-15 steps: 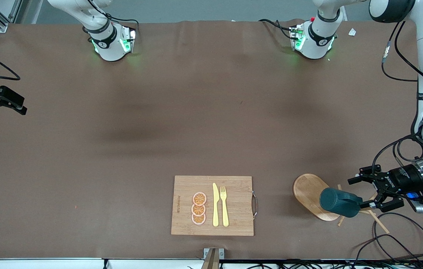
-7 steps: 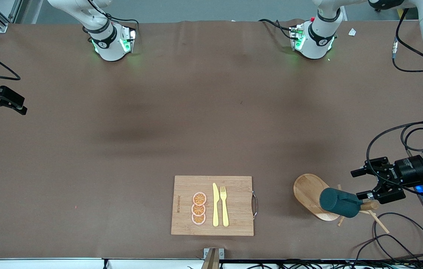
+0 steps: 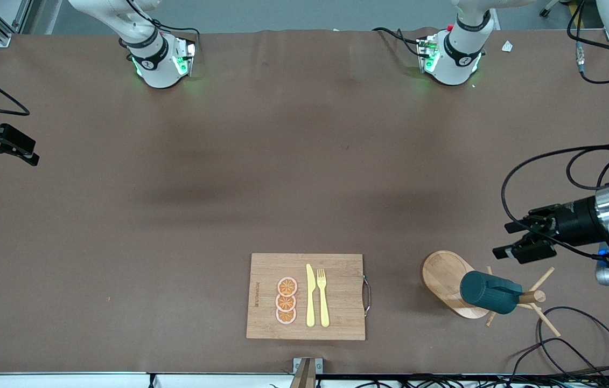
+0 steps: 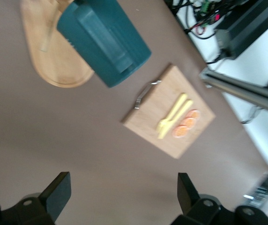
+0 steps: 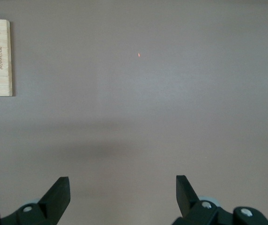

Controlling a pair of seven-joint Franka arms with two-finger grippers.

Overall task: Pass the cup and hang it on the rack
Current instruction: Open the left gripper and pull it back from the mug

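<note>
Matt teal cup [image 3: 490, 292], pale wooden rack [image 3: 447, 278], bamboo board [image 3: 307, 296], brown matt table [image 3: 229, 188].

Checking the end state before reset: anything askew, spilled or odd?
Nothing stands out. The cup hangs on the rack, clear of the open left gripper. The right gripper waits open over bare table.

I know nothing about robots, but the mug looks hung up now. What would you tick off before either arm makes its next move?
1. Cup hanging on the rack: ok, it sits on a peg, off the table.
2. Left tool free of the cup: ok, open and apart from it, over the table beside the rack.
3. Rack upright: ok, base flat on the table.
4. Right tool out of the way: ok, open, waiting over bare table.
5. Cup seated firmly on its peg: cannot tell.
</note>
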